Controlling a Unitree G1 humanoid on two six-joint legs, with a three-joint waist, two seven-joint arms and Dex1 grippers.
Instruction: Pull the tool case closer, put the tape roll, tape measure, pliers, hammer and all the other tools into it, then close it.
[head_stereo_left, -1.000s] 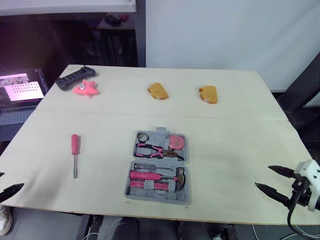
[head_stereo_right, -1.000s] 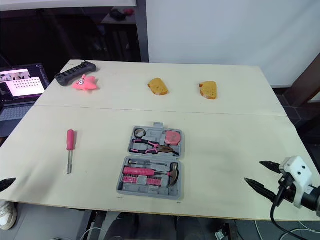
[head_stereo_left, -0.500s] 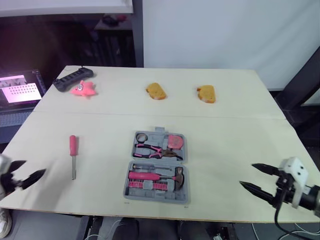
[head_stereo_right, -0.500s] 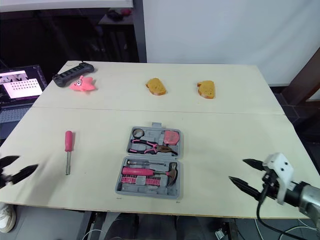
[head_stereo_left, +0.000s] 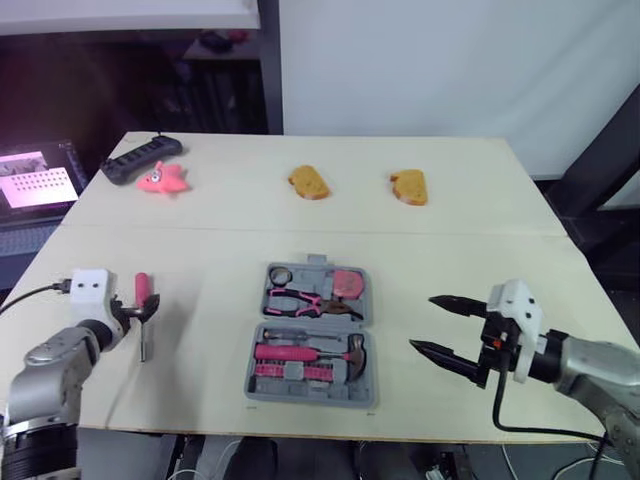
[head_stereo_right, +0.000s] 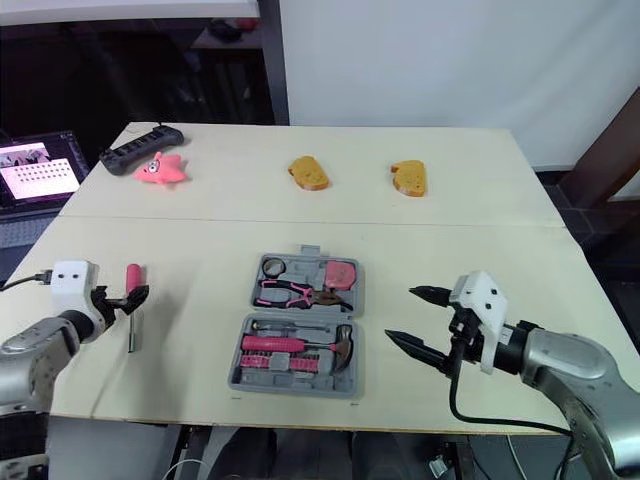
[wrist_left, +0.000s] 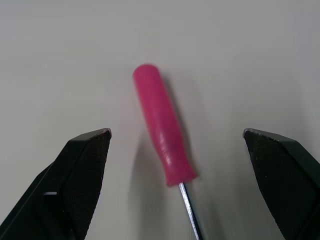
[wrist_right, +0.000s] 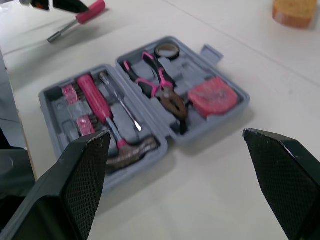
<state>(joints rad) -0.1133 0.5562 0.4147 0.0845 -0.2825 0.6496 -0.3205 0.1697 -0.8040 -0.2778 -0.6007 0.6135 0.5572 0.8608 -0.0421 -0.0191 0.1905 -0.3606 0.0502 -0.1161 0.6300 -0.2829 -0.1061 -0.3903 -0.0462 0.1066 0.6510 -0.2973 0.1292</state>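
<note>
Tool case (head_stereo_left: 305, 398): grey moulded plastic, rectangular, open.

Pale cream worktop (head_stereo_left: 480, 250) with a grey case (head_stereo_right: 300, 384). In the case, the pliers (wrist_right: 157, 85) have pink-and-black handles, the tape measure (wrist_right: 212, 97) is coral pink, and the hammer (wrist_right: 97, 102) has a pink handle and dark head. The screwdriver (wrist_left: 162, 132) has a pink handle and silver shaft. The left hand (head_stereo_left: 143, 305) and right hand (head_stereo_left: 422, 322) have black, cross-hatched fingers.
</note>
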